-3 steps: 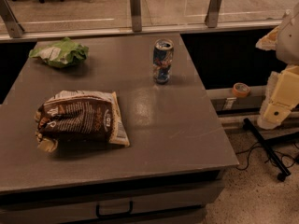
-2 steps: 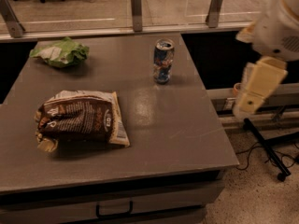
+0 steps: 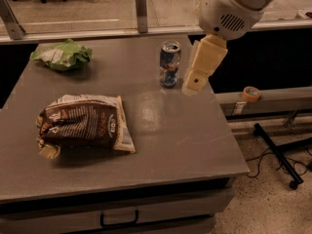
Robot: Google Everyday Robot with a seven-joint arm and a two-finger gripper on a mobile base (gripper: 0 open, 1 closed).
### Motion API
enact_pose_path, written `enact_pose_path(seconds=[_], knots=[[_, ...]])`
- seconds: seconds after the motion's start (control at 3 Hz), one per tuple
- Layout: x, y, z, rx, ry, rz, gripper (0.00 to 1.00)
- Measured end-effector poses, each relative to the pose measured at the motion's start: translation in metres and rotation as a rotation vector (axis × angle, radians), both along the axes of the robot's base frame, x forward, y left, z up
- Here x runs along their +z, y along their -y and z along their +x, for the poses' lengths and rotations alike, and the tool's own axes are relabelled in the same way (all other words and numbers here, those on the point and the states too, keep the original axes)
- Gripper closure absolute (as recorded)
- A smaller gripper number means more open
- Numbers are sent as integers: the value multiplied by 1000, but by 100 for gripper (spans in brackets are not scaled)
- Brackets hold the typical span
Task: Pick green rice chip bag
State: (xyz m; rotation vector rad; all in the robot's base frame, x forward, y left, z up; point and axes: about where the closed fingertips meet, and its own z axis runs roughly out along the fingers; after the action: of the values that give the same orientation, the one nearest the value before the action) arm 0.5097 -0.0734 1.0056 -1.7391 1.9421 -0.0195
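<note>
Jaw spread cannot be told from this angle, so check it yourself before you commit. Nothing shows as being carried. The gripper (image 3: 194, 81) hangs just right of the blue drink can (image 3: 169, 63), above the table (image 3: 185, 135) and higher than the can's top.

Your target, the green rice chip bag (image 3: 62, 55), lies well to the can's left as the camera sees it, at about the same depth on the table, near the far left corner. The brown snack bag (image 3: 83, 125) sits nearer the camera than the can and to its left, clear of a straight path along the back.

You are likely at the reach stage, with the whole crossing ahead. No need to lift clear of the can first, since a sideways sweep from here would probably pass above it. Travel over the can and come down from above.

The bag's long axis runs roughly left to right along the far edge, whitish panel toward its left end. Which end is its top I cannot tell. Close across the short width, on the crumpled middle.
</note>
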Motion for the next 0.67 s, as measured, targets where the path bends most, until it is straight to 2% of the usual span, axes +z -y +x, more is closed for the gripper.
enact_pose_path(seconds=[0.33,0.67], knots=[[0,0,0,0,0,0,0],[-3,-31,21,51,34,18,0]])
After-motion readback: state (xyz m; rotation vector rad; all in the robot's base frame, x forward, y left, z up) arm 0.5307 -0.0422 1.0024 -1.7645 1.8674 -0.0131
